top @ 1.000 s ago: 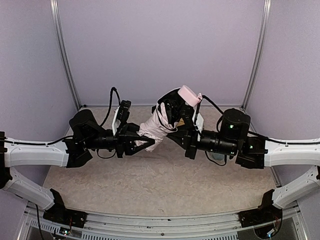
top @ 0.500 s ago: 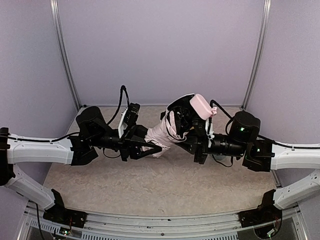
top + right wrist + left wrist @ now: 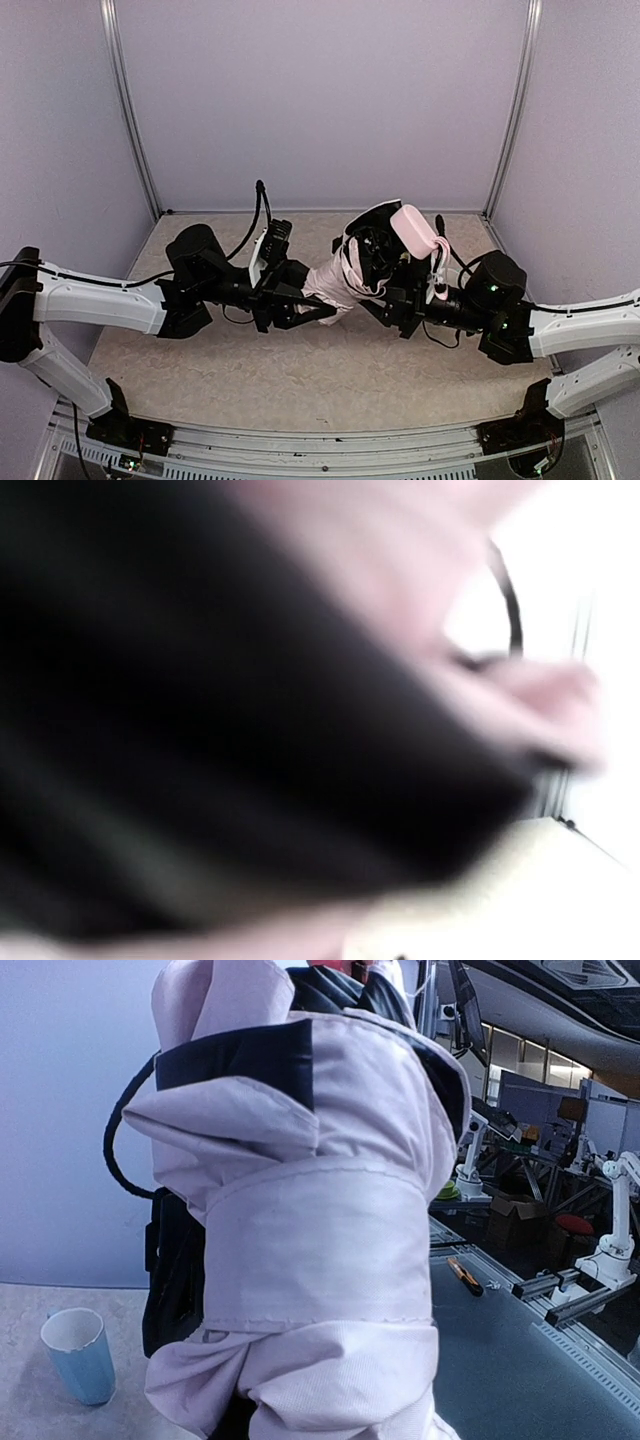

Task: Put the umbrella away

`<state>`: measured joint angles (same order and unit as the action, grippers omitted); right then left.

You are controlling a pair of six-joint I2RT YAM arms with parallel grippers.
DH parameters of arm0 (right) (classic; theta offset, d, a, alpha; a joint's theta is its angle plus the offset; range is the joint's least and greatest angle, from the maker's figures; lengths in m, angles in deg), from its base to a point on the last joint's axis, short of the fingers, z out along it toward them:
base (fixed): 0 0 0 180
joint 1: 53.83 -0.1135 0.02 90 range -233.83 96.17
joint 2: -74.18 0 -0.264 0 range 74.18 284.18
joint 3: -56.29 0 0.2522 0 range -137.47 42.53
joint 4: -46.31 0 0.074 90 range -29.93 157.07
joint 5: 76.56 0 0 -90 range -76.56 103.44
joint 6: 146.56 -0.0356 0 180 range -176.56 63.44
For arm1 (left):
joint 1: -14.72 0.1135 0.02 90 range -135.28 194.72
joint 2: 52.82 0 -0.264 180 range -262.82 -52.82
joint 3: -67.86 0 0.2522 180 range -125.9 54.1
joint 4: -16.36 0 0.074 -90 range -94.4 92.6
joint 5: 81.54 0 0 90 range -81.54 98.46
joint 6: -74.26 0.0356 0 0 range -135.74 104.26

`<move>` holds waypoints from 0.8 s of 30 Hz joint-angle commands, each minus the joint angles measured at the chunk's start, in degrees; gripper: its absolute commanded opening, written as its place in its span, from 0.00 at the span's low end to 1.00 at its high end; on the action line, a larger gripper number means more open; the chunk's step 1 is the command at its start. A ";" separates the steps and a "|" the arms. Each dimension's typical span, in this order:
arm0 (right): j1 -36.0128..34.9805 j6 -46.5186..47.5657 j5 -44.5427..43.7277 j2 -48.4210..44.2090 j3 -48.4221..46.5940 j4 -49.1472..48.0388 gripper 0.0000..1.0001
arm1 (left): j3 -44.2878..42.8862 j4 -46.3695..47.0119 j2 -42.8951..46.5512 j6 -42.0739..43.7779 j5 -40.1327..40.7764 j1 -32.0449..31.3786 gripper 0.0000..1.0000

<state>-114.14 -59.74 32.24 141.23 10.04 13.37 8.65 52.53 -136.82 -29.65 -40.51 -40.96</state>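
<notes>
- While it hangs above the table middle, the umbrella spans both grippers, handle uppermost.
- The left gripper pinches its lower end.
- The right gripper: grip cannot be told.
- The walls stand well apart.

The umbrella now sits further right over the table than a second ago, and its pink handle is lower in view. The left gripper has followed it rightward, its arm stretched further. The right gripper has drawn back right and downward.
</notes>
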 commanded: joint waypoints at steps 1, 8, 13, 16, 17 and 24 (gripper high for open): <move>-1.41 -4.84 0.39 -0.54 -1.14 -14.66 0.34 | -0.20 -3.74 -4.03 -1.51 2.69 -1.36 0.00; -1.38 -6.78 -4.30 -0.66 -1.78 -15.16 0.44 | -0.46 -3.74 -4.32 -1.13 2.30 -1.95 0.00; -1.30 -5.25 -5.77 -1.33 -5.52 -6.16 0.45 | 0.15 -7.49 -3.16 2.83 3.27 -2.52 0.00; -1.32 -3.78 -7.94 -1.41 -9.74 3.98 0.46 | -0.36 -15.45 -0.83 9.78 8.98 -3.91 0.00; -1.31 -4.03 -9.88 -1.39 -10.99 7.40 0.46 | -0.86 -18.95 0.19 12.84 12.53 -4.74 0.00; -0.97 -4.49 -12.51 -3.28 -10.72 11.29 0.49 | 1.24 -27.78 7.28 25.84 32.15 -10.40 0.00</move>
<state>-114.34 -64.20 19.39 140.38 -0.01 23.49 7.90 34.56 -132.78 -11.34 -21.56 -51.23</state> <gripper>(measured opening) 0.487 0.271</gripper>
